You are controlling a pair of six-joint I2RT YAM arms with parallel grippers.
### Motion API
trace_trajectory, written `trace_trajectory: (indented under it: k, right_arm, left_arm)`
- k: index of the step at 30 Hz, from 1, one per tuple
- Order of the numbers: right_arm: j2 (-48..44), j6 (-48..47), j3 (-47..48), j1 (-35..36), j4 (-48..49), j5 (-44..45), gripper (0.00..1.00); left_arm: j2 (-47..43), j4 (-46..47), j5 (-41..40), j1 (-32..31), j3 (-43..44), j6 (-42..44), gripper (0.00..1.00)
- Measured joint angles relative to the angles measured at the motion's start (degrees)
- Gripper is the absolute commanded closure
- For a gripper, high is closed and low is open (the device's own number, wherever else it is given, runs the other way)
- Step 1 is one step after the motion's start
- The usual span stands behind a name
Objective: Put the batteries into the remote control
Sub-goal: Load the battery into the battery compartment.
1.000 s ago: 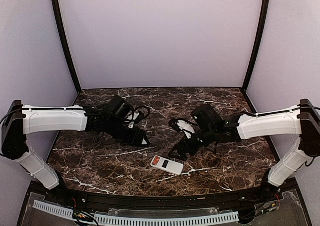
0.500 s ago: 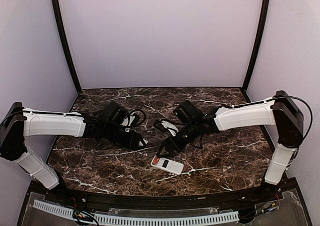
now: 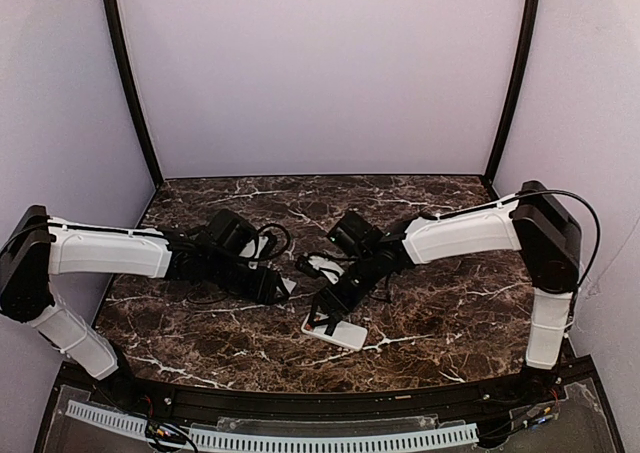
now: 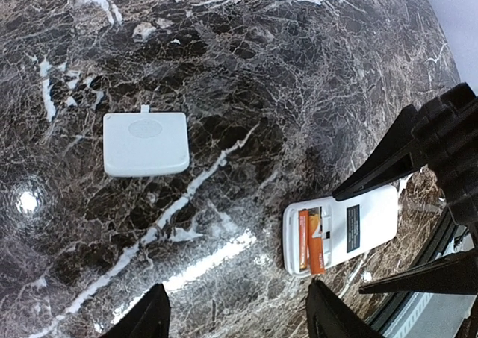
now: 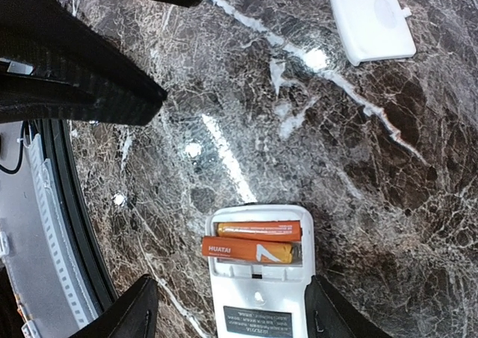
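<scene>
The remote control (image 5: 261, 308) (image 4: 351, 230) (image 3: 338, 331) lies back-up on the marble, its battery bay uncovered. The two orange batteries are in the bay: one (image 5: 260, 230) sits flat, the other (image 5: 246, 249) lies slightly askew and pokes past the bay's edge. In the left wrist view that battery (image 4: 317, 242) juts past the remote's near edge. My right gripper (image 5: 233, 297) (image 3: 328, 313) is open and straddles the remote: one finger is close against its side, the other stands off with a gap. My left gripper (image 4: 237, 319) (image 3: 275, 284) hovers open and holds nothing, left of the remote.
The white battery cover (image 4: 146, 144) (image 5: 372, 21) (image 3: 289, 286) lies loose on the table, just ahead of the left gripper. The left gripper's black fingers (image 5: 82, 84) cross the right wrist view's upper left. The table's front rail (image 3: 300, 405) is near the remote.
The right arm has swung left and down until its fingers stand around the remote, and its jaws have narrowed. The left arm has hardly moved.
</scene>
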Motion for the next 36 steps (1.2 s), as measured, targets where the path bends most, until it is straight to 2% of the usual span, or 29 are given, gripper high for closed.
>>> trace_trajectory:
  k: [26,30,36]
  right_arm:
    - [3.9,-0.2,3.3,1.4,-3.0,4.0,0.35]
    - [4.3,-0.2,3.6,1.6,-3.5,4.7,0.32]
    - [4.5,-0.1,4.0,1.9,-3.8,5.2,0.32]
  left_arm:
    - [-0.3,1.3,0.1,0.3,-2.1,0.7,0.39]
    - [-0.9,1.5,0.6,0.3,-2.7,0.7,0.39]
    - [-1.0,2.4,1.1,0.3,-2.7,0.7,0.39]
